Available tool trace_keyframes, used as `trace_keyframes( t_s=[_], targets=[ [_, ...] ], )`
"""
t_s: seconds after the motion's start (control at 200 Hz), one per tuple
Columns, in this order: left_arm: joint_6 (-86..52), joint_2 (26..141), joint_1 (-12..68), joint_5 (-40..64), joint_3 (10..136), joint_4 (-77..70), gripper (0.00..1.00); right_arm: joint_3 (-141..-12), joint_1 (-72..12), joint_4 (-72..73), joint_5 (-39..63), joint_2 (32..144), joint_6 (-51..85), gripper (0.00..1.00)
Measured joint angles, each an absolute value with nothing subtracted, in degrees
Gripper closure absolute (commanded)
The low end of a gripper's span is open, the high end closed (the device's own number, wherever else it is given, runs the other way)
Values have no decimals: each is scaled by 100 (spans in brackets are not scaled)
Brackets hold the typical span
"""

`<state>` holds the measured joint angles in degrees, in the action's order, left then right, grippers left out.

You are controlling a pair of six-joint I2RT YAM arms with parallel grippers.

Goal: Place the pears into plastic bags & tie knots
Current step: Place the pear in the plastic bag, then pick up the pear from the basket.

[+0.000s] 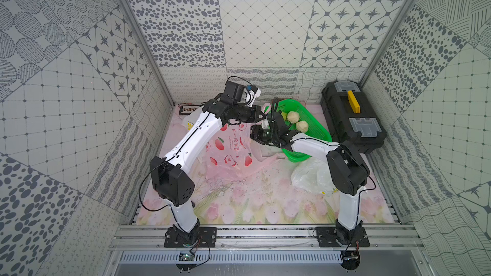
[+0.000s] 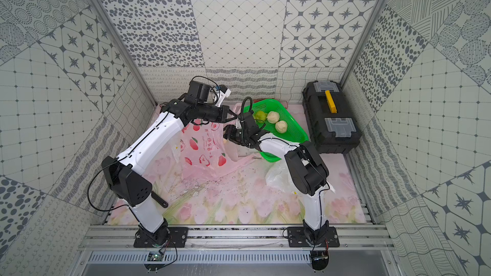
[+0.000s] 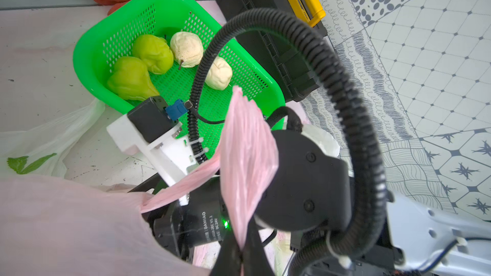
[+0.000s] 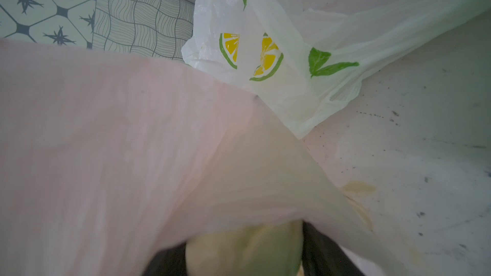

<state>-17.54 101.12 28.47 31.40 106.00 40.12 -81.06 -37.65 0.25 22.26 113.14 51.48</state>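
Only the left wrist view shows the left gripper [image 3: 240, 257] pinched closed on the twisted handle [image 3: 247, 155] of the pink bag [image 1: 228, 152], which lies mid-tabletop. It also shows four pears [image 3: 152, 54] in the green basket [image 3: 87, 57] at the far edge. Only the right wrist view shows a green pear [image 4: 252, 237] between the right gripper [image 4: 239, 264] fingers, under pink film. Whether they press it cannot be told.
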Motion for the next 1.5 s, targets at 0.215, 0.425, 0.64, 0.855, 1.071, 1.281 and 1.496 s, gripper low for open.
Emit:
trace_keyframes(
  t_s=[0.215, 0.425, 0.64, 0.855, 1.071, 1.281, 1.496],
  targets=[
    [-1774, 10121, 2683, 3111, 10455, 3935, 100, -8580, -3837, -532, 2281, 11365, 4858, 7],
    [-1806, 10047, 2342, 3103, 10208, 3868, 100, -7999, -3280, -1223, 2779, 10676, 4563, 17],
    [-1831, 9961, 2202, 3065, 10033, 3782, 100, -7817, -1964, -2856, 1988, 9636, 3962, 18],
    [-1870, 9961, 2239, 3070, 9996, 3701, 100, -8742, -1225, -4064, 123, 10547, 3319, 15],
    [-1872, 9961, 2329, 3074, 9994, 3701, 100, -9935, -1160, -4532, -670, 11719, 2958, 14],
    [-1872, 9961, 2390, 3070, 9974, 3701, 100, -11010, -1149, -4611, -711, 12752, 2777, 20],
    [-1868, 9961, 2423, 3065, 9974, 3706, 100, -11465, -1155, -4722, -803, 13235, 2574, 49]
  ],
)
